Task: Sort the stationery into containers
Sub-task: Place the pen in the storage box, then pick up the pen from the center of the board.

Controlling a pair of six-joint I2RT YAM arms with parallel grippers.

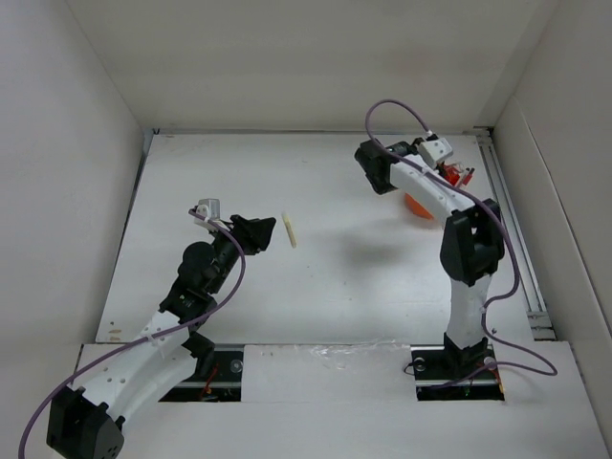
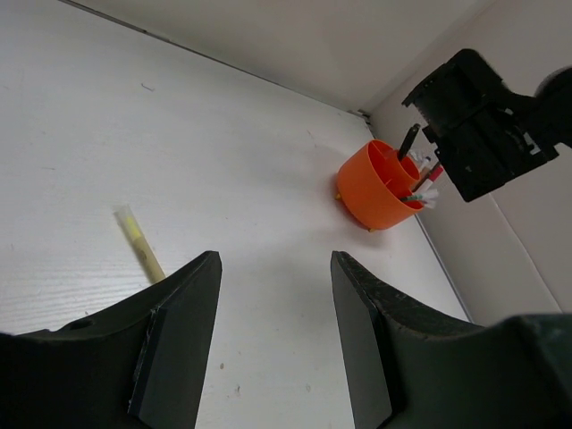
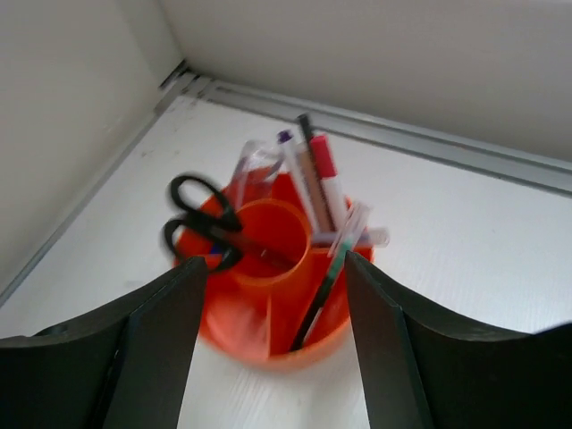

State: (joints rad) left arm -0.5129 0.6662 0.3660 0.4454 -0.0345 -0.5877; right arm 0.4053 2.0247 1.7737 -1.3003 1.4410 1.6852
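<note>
Setting: a white table (image 1: 335,287) closed in by plain white walls (image 1: 86,115), with a rail along its far and right edges.
Left claw (image 2: 273,264): released, its two dark fingers (image 2: 179,340) spread wide. Nothing lies between them and they touch nothing; only bare table shows through the gap.
Yellow-green marker (image 2: 138,241): lies flat on the table near mid-table, alone, pale tip pointing away. In the top view it sits just beyond the left claw's tips and apart from them (image 1: 290,230); in the left wrist view it runs off to the outer side of the left-hand finger, not within the gap.
Right claw (image 3: 274,261): also released, jaws wide and empty, hanging above the orange organiser (image 2: 371,192) without touching it. The cup shows through the gap.
Orange organiser position: stands upright at the far right of the table, close to the right rail, partly hidden under the right arm in the top view (image 1: 418,206).
Contents: black-handled scissors (image 3: 204,223) stand handles-up on one side, blades reaching into the central tube. A red pen (image 3: 323,179) and a dark slim one lean together at the back, and a green-barrelled pen slants in a front compartment. The wrist picture is blurred, so finer detail is unclear.
</note>
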